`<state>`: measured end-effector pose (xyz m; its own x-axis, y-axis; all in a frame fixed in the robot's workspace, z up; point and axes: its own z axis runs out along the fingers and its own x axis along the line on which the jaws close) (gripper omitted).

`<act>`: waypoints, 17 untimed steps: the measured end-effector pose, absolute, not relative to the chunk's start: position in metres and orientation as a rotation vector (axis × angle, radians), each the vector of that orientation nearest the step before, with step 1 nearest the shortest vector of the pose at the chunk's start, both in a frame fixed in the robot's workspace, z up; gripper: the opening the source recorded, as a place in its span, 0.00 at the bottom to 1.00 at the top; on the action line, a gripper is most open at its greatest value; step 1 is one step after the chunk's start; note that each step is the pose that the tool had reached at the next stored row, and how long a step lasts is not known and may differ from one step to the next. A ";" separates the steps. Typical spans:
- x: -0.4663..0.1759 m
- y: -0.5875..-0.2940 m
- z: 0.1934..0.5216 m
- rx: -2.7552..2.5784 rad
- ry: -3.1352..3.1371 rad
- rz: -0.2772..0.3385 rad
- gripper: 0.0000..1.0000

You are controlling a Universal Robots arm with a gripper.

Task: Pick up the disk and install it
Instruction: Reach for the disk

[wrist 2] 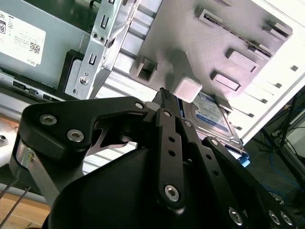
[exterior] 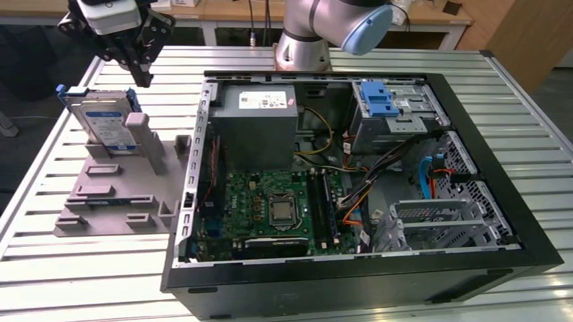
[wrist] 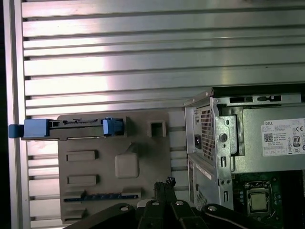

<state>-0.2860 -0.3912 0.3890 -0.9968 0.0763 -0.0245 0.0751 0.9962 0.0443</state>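
Observation:
The disk [exterior: 101, 125], silver-grey with a white-and-blue label and a blue carrier bracket, stands on edge in a slot of the grey fixture plate [exterior: 115, 201] at the exterior view's left. My gripper [exterior: 143, 80] hangs above and just behind the disk, apart from it, fingertips together and holding nothing. In the first wrist view the disk [wrist: 66, 129] appears edge-on along the fixture [wrist: 143, 152], with the gripper [wrist: 165, 183] over the fixture's other side. In the second wrist view the gripper [wrist 2: 164, 94] points at the fixture beside the disk [wrist 2: 212, 114].
An open black computer case [exterior: 501, 168] lies on the slatted metal table [exterior: 80, 268]. Inside it are a grey power-supply box [exterior: 259, 124], a motherboard [exterior: 278, 204], cables and a metal drive cage with a blue latch [exterior: 383, 100]. The arm's base [exterior: 304, 40] stands behind the case.

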 end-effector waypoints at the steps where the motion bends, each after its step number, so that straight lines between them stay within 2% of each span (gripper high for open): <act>1: -0.286 -0.391 0.389 0.118 3.113 0.068 0.11; 17: -0.291 -0.390 0.388 0.118 3.113 0.068 0.11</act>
<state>-0.2915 -0.3903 0.3882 -0.9968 0.0762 -0.0244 0.0751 0.9962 0.0444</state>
